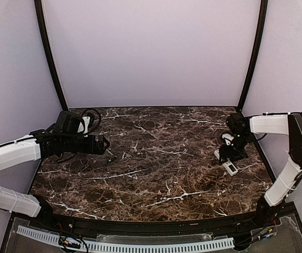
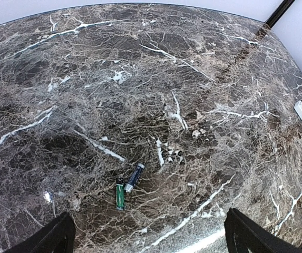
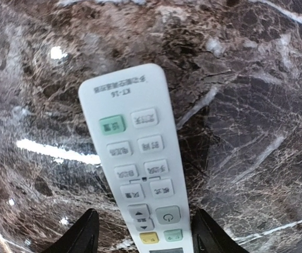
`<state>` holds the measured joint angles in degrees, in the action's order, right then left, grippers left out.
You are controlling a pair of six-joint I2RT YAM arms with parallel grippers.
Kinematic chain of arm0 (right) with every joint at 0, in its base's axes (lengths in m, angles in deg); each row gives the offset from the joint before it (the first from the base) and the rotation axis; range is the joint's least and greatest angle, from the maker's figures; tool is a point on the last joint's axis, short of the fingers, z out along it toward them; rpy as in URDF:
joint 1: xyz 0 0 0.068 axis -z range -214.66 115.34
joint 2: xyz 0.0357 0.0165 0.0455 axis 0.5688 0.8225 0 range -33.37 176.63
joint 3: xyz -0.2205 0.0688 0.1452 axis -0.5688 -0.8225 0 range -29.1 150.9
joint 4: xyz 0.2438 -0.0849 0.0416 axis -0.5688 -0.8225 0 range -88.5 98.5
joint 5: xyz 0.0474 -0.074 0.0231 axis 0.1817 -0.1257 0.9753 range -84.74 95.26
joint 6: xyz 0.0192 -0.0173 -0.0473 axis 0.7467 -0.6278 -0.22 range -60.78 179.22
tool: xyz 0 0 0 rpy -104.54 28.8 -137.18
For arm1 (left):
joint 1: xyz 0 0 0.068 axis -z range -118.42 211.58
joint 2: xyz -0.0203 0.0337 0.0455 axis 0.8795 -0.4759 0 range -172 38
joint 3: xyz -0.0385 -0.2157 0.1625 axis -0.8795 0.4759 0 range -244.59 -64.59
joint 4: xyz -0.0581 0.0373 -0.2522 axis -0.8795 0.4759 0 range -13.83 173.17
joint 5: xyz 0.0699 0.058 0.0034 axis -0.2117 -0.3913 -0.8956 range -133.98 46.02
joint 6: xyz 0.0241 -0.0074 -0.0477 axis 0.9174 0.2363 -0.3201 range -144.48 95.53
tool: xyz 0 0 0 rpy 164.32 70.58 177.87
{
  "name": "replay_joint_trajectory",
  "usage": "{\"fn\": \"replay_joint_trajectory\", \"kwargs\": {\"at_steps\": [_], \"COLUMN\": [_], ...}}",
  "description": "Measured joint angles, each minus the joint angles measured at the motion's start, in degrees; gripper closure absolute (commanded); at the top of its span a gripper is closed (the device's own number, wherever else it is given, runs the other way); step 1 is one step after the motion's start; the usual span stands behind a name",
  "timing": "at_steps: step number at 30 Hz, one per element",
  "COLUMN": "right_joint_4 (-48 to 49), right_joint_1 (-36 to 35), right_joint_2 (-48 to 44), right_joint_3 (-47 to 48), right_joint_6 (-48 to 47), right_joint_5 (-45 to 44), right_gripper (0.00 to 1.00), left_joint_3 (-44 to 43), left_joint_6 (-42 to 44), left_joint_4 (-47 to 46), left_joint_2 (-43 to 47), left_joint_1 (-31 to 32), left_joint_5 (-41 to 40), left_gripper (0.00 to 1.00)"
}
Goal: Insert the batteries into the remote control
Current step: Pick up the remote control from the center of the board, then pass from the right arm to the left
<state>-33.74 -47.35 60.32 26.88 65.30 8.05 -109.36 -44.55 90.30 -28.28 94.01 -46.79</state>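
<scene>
At the table's (image 1: 156,179) three o'clock the right gripper (image 3: 145,226) straddled the remote control (image 3: 135,147), jaws apart and not yet gripping, seemingly to grasp it, while the wide-open left gripper (image 2: 149,237) hovered at nine o'clock over the batteries (image 2: 134,177).

Remote control (image 3: 140,158) lies on the table's (image 1: 156,174) right side — two batteries (image 2: 120,194) together, well apart at left.

Bare marble surface (image 2: 193,79) lies open ahead of the left claw (image 2: 151,237), save two batteries (image 2: 120,193) just ahead. The remote control (image 3: 137,168) fills the right claw's (image 3: 145,234) gap, with slim clearance either side.
</scene>
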Motion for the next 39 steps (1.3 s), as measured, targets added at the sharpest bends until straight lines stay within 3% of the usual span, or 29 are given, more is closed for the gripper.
{"fn": "replay_joint_trajectory", "kwargs": {"at_steps": [6,14,24,29,39], "right_joint_4": [0.28,1.62,2.32,1.99,6.60], "right_joint_1": [-0.13,-2.71,-10.29,-14.82,-28.11], "right_joint_2": [3.23,3.87,0.42,-6.32,-11.34], "right_joint_3": [0.70,1.40,1.36,3.32,3.74], "right_joint_6": [-0.98,-1.09,-2.43,-2.12,3.30], "right_joint_5": [1.88,4.28,19.98,28.44,42.82], "right_gripper": [0.55,0.85,0.88,0.88,0.89], "left_joint_3": [0.00,0.02,2.05,2.05,0.46], "left_joint_6": [0.15,1.05,6.25,13.44,41.88], "left_joint_4": [-0.02,-0.70,-3.96,-5.35,-4.52], "left_joint_2": [0.37,4.48,14.49,17.07,15.52], "left_joint_1": [0.68,1.29,6.78,14.03,40.17], "left_joint_5": [-0.02,0.22,3.21,3.63,-6.47], "left_gripper": [0.00,0.00,0.00,0.06,0.11]}}
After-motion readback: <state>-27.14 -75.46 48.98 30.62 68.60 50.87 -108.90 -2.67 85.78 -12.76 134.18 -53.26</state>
